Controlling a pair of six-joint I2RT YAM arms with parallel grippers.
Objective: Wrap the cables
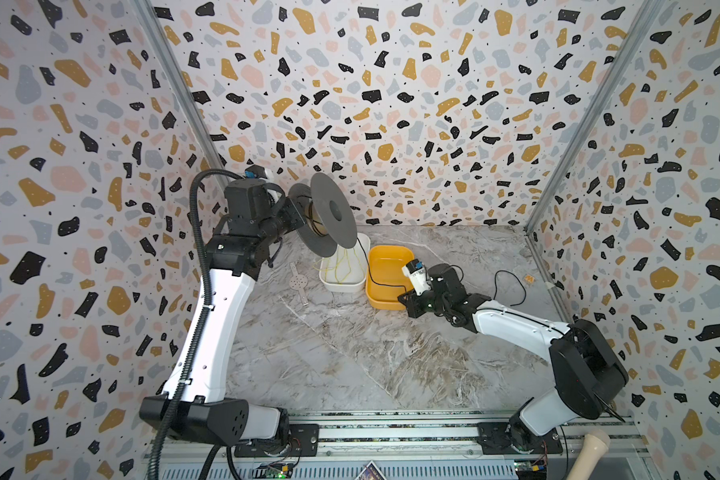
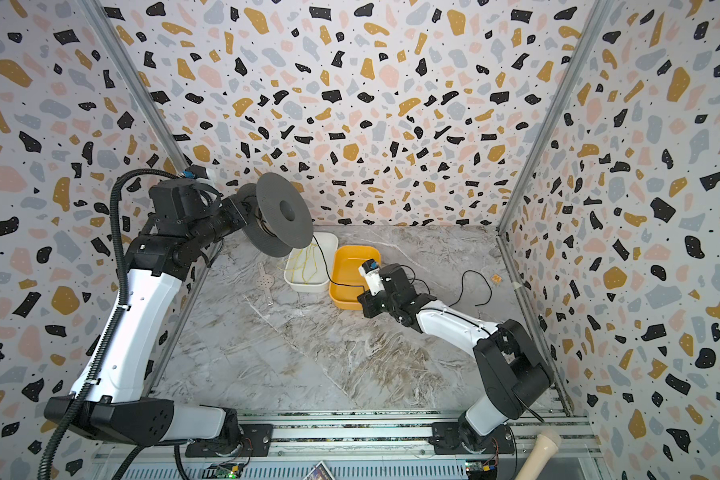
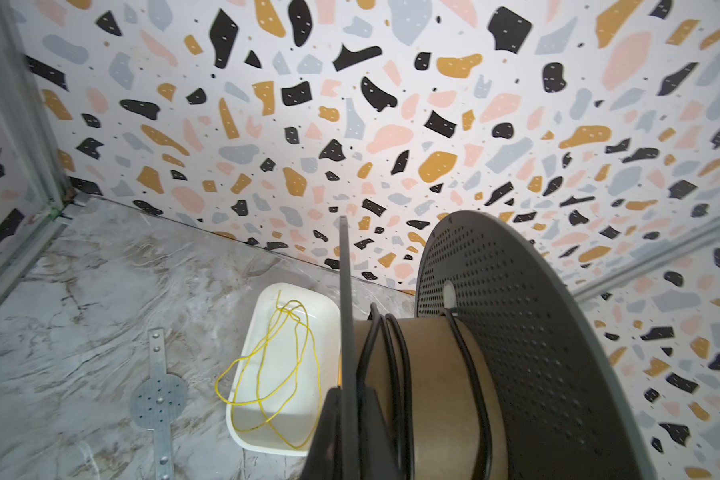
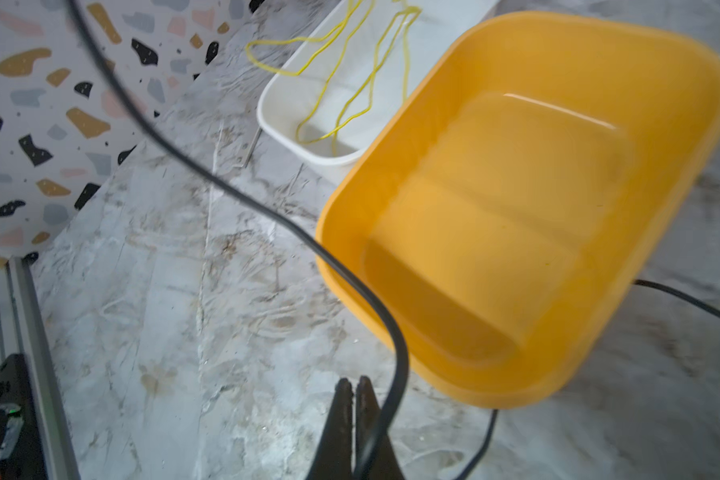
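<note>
Several turns of thin black cable (image 4: 242,195) already lie on the cardboard core of the dark grey spool (image 1: 329,216) with perforated flanges.

- Left gripper (image 3: 349,400) is clamped on one flange's edge and holds the spool high over the far-left marble-pattern counter (image 1: 350,353). I judge this keeps the core free to take turns.
- The cable drops off the spool and crosses the empty yellow plastic tub (image 1: 377,301). It meets the right gripper (image 4: 353,388) at the tub's near-right corner, then trails slack to the right.
- Right gripper jaws are almost together. The cable runs down between the fingers and seems pinched.
- A white plastic tub (image 1: 341,286) holding a thin yellow cord (image 3: 267,374) sits just left of the yellow tub, beneath the spool.
- A flat perforated metal strip (image 1: 299,282) lies further left.
- The near half of the counter is bare, good room for swinging. The tub rims may snag the line.
</note>
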